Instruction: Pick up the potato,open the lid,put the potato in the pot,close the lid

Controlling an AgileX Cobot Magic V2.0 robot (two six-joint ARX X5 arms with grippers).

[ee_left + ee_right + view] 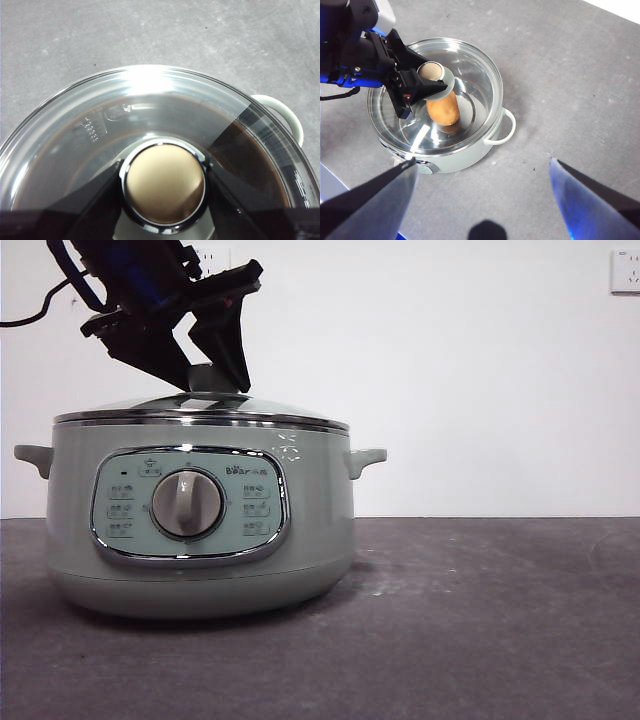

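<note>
The sage-green pot (200, 530) stands at the left of the table. The glass lid (200, 408) sits on its rim. My left gripper (210, 380) comes down from the upper left and is shut on the lid's knob (164, 182), one jaw on each side. In the right wrist view the potato (444, 111) lies inside the pot (465, 157) under the glass lid (475, 75), below the left gripper (427, 82). The pot wall hides the potato in the front view. My right gripper (482, 165) is open and empty, high above the table beside the pot.
The dark grey table (480, 620) stretches to the right of the pot. A white wall with a socket (625, 270) is behind. A pot side handle (504, 127) sticks out towards the right arm.
</note>
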